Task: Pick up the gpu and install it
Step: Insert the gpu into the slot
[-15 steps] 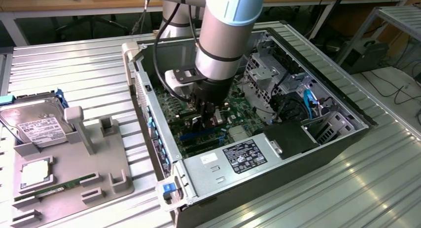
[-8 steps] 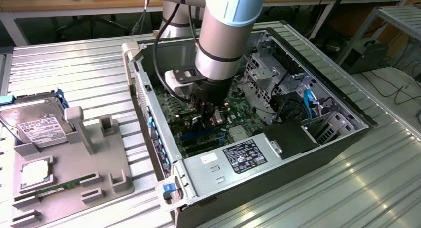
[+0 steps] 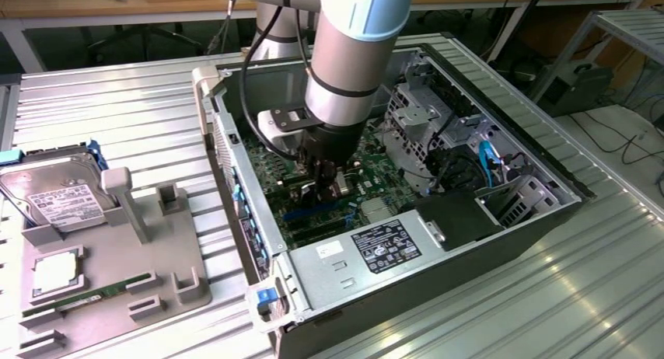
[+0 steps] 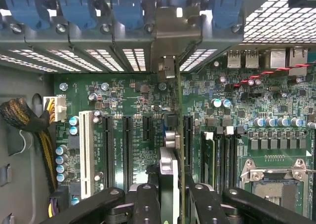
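Gpu [image 4: 178, 135] clamped edge-on in gripper [image 4: 170, 194], long axis along motherboard [image 4: 148, 105] slots, bracket toward computer case [image 3: 436, 273] rear wall.

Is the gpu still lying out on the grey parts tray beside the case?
No. The gpu stands edge-on inside the computer case, held in the tool above the motherboard slots.

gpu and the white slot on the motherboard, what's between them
In the wrist view, three black expansion slots lie between the white slot and the gpu, which stands edge-on over the motherboard, held by the gripper.
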Controlling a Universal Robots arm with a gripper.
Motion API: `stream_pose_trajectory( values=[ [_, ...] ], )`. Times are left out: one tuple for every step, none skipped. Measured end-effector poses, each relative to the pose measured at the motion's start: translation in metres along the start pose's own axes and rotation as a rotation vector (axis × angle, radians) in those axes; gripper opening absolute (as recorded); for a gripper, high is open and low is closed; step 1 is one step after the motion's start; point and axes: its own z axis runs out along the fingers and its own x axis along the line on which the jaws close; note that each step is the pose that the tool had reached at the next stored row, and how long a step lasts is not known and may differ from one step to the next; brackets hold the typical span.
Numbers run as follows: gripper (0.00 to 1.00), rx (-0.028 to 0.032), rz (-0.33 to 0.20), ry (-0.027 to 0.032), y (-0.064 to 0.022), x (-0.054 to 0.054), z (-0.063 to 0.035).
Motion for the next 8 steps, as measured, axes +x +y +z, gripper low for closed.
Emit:
stream_pose_trajectory(
  values=[
    [0.28, 0.0, 0.0, 0.0, 0.0, 0.0, 0.0001],
    [0.28, 0.0, 0.0, -0.0001, 0.0, 0.0, 0.0002],
    [0.28, 0.0, 0.0, -0.0002, 0.0, 0.0, 0.0003],
    [0.28, 0.0, 0.0, -0.0003, 0.0, 0.0, 0.0003],
    [0.28, 0.0001, 0.0, -0.0003, 0.0, 0.0, 0.0003],
    [0.28, 0.0001, 0.001, -0.0005, 0.0, 0.0001, 0.0004],
    [0.28, 0.0002, 0.001, -0.0006, 0.0, 0.0002, 0.0003],
    [0.28, 0.0002, 0.002, -0.0006, -0.0001, 0.0002, 0.0001]
  ],
)
